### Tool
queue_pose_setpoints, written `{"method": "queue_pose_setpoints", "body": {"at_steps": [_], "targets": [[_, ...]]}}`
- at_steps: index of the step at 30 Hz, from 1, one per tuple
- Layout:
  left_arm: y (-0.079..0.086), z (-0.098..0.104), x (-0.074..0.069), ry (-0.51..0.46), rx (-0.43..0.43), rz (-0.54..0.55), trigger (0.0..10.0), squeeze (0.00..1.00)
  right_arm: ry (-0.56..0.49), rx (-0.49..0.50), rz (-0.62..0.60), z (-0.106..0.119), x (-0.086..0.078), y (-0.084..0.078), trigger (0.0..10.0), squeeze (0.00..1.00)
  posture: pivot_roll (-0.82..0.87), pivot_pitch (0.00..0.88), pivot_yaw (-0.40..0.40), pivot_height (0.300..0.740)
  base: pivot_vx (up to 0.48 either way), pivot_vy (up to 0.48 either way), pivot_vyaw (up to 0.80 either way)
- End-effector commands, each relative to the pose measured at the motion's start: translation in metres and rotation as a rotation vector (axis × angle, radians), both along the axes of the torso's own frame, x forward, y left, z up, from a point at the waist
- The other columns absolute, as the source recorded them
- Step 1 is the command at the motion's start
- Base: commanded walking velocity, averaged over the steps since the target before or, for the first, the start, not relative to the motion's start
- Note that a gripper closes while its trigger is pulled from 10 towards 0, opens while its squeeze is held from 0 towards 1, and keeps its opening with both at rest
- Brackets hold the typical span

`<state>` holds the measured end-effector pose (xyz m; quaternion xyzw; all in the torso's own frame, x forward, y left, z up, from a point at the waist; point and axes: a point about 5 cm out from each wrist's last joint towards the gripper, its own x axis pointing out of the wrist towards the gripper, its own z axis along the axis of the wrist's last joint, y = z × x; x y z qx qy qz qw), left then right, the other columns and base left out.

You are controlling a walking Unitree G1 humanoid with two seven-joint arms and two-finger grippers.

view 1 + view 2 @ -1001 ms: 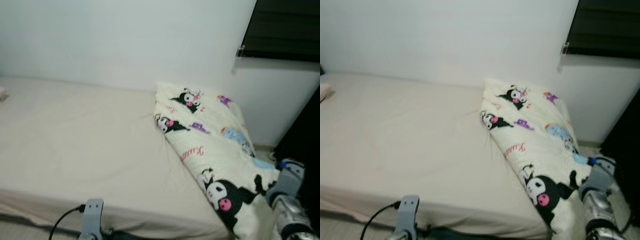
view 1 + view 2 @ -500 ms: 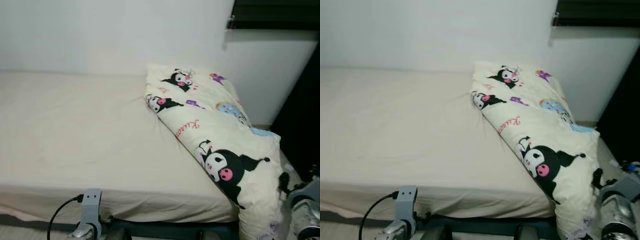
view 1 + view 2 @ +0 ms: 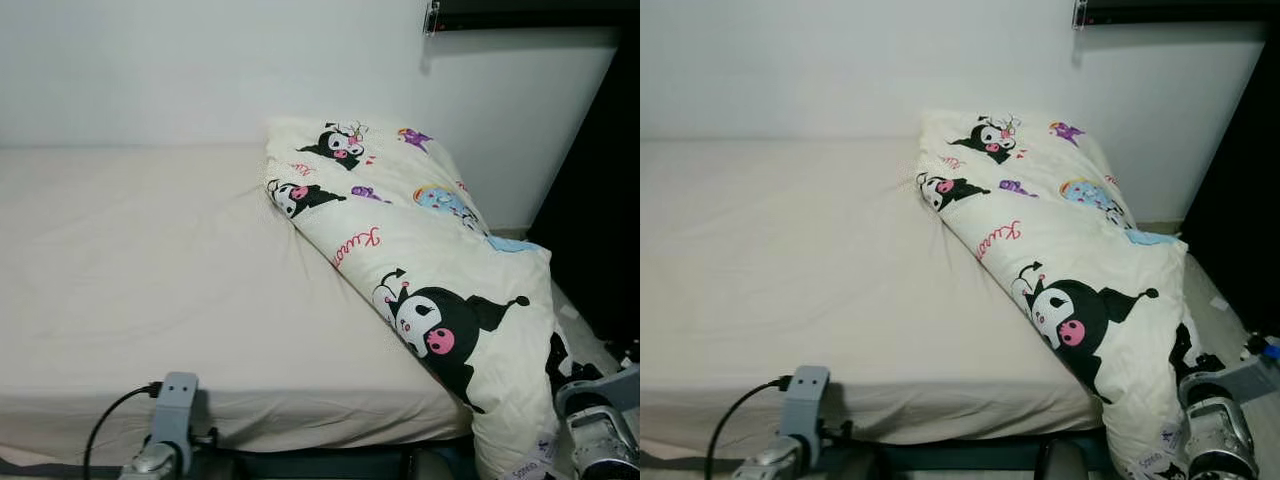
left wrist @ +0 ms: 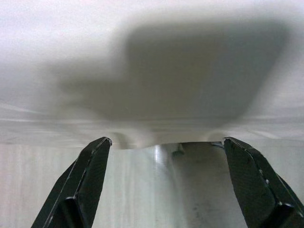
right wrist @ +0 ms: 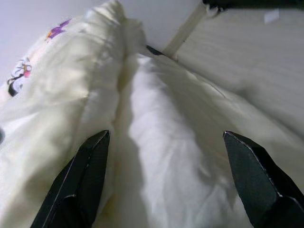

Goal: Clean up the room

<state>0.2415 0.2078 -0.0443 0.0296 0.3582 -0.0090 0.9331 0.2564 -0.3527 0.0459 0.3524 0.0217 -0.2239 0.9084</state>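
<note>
A cream blanket (image 3: 430, 270) printed with black cartoon figures lies bunched along the right end of the bed (image 3: 140, 270) and hangs over its corner toward the floor. My right gripper (image 5: 166, 190) is open, its fingers (image 5: 80, 185) spread just in front of the blanket's hanging folds (image 5: 156, 156). My right arm (image 3: 1215, 430) stands low beside the draped end. My left gripper (image 4: 166, 190) is open and empty, facing the bed's front edge (image 4: 152, 85). The left arm (image 3: 165, 430) sits low before the mattress.
The bed has a plain cream sheet and stands against a white wall (image 3: 200, 70). A dark opening (image 3: 600, 200) lies to the right, with pale floor (image 3: 1230, 320) below it. A dark window frame (image 3: 520, 12) sits high on the wall. A black cable (image 3: 105, 440) loops off the left arm.
The camera has shifted, so the bed and blanket sit further left and higher in view. My right arm has dropped lower beside the blanket's hanging end.
</note>
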Motion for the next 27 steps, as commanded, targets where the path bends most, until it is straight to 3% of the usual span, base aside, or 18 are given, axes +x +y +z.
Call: {"method": "queue_pose_setpoints", "body": {"at_steps": [1, 5, 10, 11, 17, 23, 27], "targets": [[0.007, -0.001, -0.004, 0.01, 0.021, -0.007, 10.0, 0.0, 0.02, 0.059, -0.027, -0.008, -0.004, 0.003, 10.0, 0.0, 0.07, 0.0, 0.057, 0.49, 0.0, 0.0, 0.0], [0.01, -0.001, -0.005, 0.01, 0.028, -0.006, 10.0, 0.0, 0.097, 0.101, -0.078, -0.016, -0.01, 0.0, 10.0, 0.0, 0.07, 0.0, 0.063, 0.49, 0.0, 0.0, 0.0], [0.01, -0.001, -0.005, 0.011, 0.035, -0.014, 10.0, 0.0, 0.008, 0.129, -0.111, -0.009, -0.01, -0.006, 9.9, 0.0, 0.07, 0.0, 0.064, 0.49, 0.0, 0.0, 0.0], [0.01, -0.001, -0.005, 0.012, 0.035, -0.017, 10.0, 0.0, -0.07, 0.119, -0.108, 0.0, -0.008, -0.01, 0.0, 0.0, 0.07, 0.0, 0.066, 0.49, 0.0, 0.0, 0.0], [0.009, -0.002, -0.006, 0.017, 0.039, -0.029, 10.0, 0.0, -0.11, 0.017, -0.015, 0.014, 0.002, -0.01, 0.0, 0.0, 0.07, 0.0, 0.068, 0.49, 0.0, 0.0, 0.0], [0.007, -0.004, -0.008, 0.025, 0.042, -0.038, 10.0, 0.0, -0.165, -0.03, 0.068, 0.03, 0.013, -0.009, 0.0, 0.0, 0.07, 0.0, 0.066, 0.49, 0.0, 0.0, 0.0], [0.006, -0.004, -0.009, 0.027, 0.04, -0.037, 10.0, 0.0, -0.143, -0.046, 0.111, 0.033, 0.017, -0.007, 0.0, 0.0, 0.07, 0.0, 0.063, 0.49, 0.0, 0.0, 0.0]]}}
